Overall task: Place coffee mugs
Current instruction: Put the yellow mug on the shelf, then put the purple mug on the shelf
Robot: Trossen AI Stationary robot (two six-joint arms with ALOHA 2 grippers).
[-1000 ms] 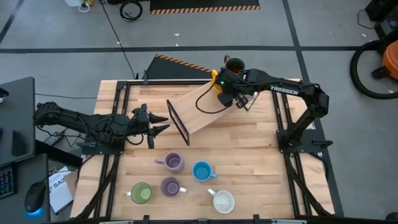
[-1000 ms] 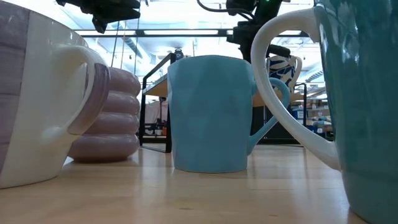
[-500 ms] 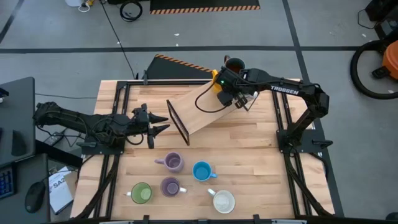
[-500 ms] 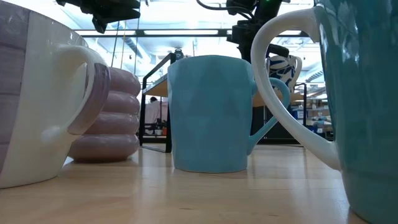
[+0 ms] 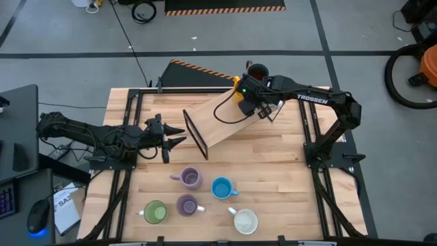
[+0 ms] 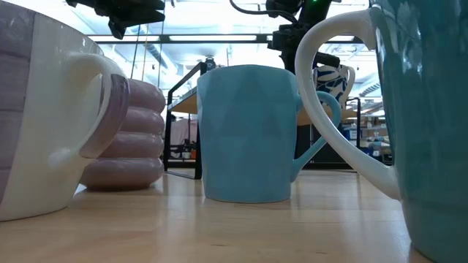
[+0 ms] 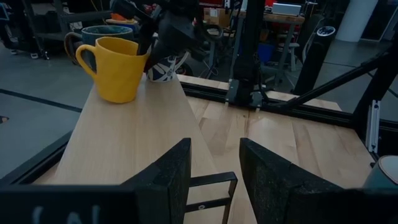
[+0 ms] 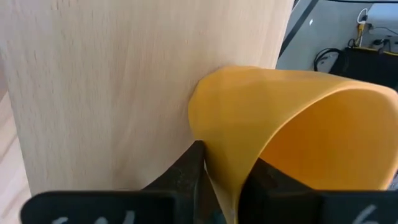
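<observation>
The orange mug's [image 8: 280, 118] rim is pinched by the right gripper [image 8: 221, 180] atop the shelf [image 5: 218, 116]; the left gripper [image 7: 214, 171] is held spread mid-table.

Your right gripper [image 8: 219, 180] has its two dark fingers [image 8: 186, 171] pinched on the rim wall of the orange mug [image 8: 292, 130], one inside, one outside, with the pale wooden board [image 8: 124, 81] directly beyond it.

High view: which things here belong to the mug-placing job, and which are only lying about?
Job: orange mug held by the right gripper, dark mug, ribbed purple mug, second purple mug, blue mug, green mug, white mug, wooden shelf, left gripper waiting part open beside the shelf's left end.
Lying about: computer mouse, cable coil on the floor.
</observation>
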